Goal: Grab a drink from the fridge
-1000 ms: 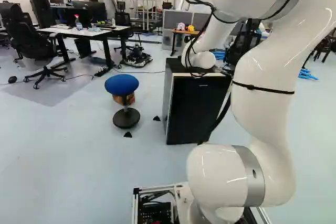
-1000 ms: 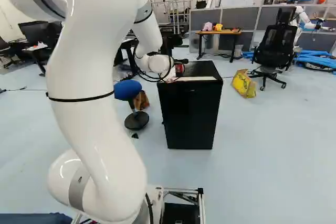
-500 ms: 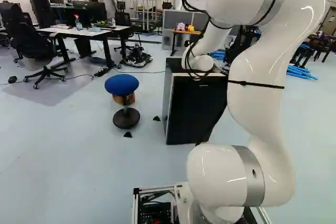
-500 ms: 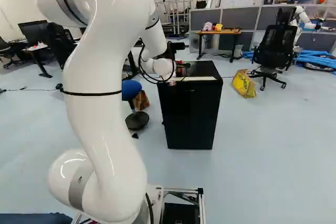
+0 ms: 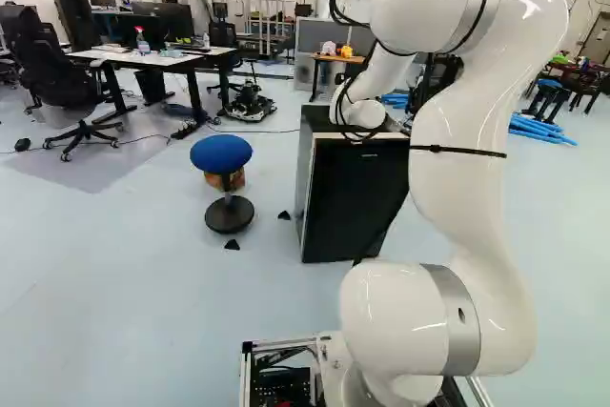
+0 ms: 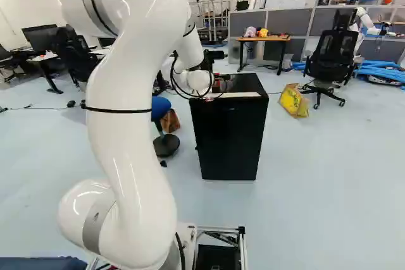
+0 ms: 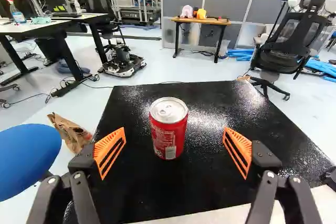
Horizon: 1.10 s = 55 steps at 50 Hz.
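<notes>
Standing upright on one black fridge (image 6: 231, 137), one red can (image 7: 168, 129) between two orange pads (image 7: 116, 139) of one spread claw (image 6: 219, 79)

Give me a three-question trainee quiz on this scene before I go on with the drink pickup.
1. True or false: the red metal can stands upright on top of the black box-shaped fridge.

2. How do the black fingers with orange pads stand?
A) Clamped on the can
B) Open, clear of the can
C) Closed together beside the can

3. Fill in: in the right base view, the crumpled yellow bag lies on the floor to the ____ of the fridge.

Key: 1 true; 2 B; 3 right.
</notes>
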Motion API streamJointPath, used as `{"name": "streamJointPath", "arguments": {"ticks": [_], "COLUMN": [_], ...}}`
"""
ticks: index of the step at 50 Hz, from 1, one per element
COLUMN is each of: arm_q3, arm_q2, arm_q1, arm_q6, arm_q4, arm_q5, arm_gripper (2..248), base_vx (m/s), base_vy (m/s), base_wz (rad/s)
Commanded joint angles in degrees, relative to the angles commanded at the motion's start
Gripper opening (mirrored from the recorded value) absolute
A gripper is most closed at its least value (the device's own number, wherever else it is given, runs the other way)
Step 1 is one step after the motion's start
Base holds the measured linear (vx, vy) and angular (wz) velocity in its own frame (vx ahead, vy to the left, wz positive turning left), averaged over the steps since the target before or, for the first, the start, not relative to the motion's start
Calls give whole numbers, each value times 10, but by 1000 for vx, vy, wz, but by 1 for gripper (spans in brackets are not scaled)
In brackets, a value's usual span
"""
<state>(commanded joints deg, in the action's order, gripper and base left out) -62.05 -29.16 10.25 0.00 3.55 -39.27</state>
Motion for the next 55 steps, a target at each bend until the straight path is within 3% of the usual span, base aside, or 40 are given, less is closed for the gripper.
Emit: {"name": "streamJointPath", "arguments": {"ticks": [24, 55], "arm_q3": [-43, -45], "arm_q2": [-48, -50], "arm_q1": [0, -1], "arm_q6": [0, 0], "arm_q4": [0, 0], "arm_q5": [-11, -25], "arm_gripper": [247, 247], "base_vx": [0, 0], "base_vy": [0, 0], "base_wz": [0, 0]}}
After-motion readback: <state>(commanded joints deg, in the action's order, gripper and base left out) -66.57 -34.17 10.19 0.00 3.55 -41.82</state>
